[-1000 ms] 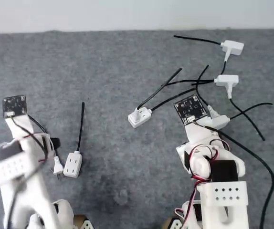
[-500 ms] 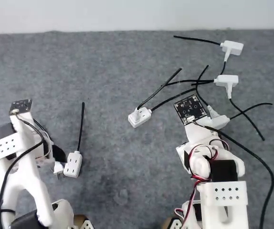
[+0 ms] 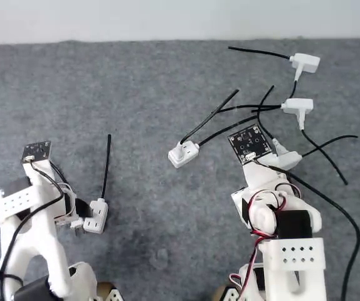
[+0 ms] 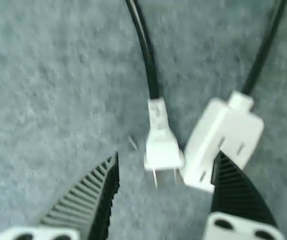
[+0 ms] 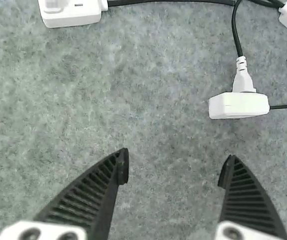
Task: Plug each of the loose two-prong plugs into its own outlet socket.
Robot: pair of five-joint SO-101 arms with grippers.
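Grey carpet (image 4: 43,75) carries a white two-prong plug (image 4: 162,150), prongs blurred, just beside a white outlet socket (image 4: 223,142) partly hidden behind one finger. The left gripper (image 4: 166,160) gapes wide around the plug, apparently not touching it. The right gripper (image 5: 176,156) spreads wide, holding nothing.

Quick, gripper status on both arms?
Left gripper: open, holding nothing; a loose plug shows between its fingers, ungripped.
Right gripper: open, holding nothing.
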